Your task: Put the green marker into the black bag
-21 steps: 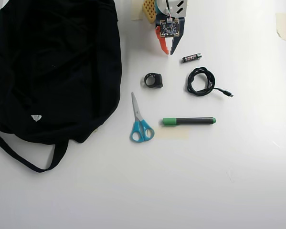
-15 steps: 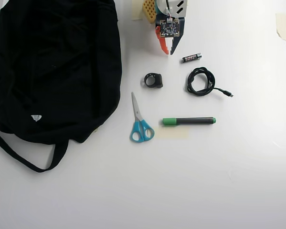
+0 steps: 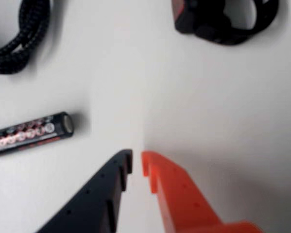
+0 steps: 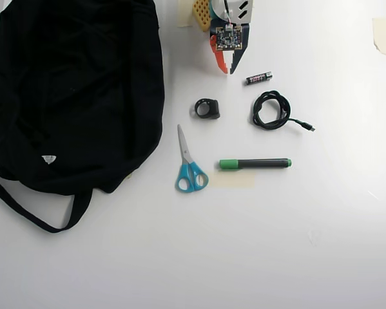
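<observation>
overhead view, left to right: the black bag (image 4: 70,90) lies flat at the left, the scissors (image 4: 190,164) beside it, then the green marker (image 4: 254,163) loose on the table, cap toward the bag. the gripper (image 4: 229,69) sits at the far edge, well apart from the marker, fingers narrowed almost together, holding nothing, so the pick-up is not yet begun.

Landmark: we take the scissors (image 4: 189,167), overhead view.
Bag (image 4: 70,90): left of them.
Marker (image 4: 254,163): right.
Cable (image 4: 272,109): upper right.
</observation>
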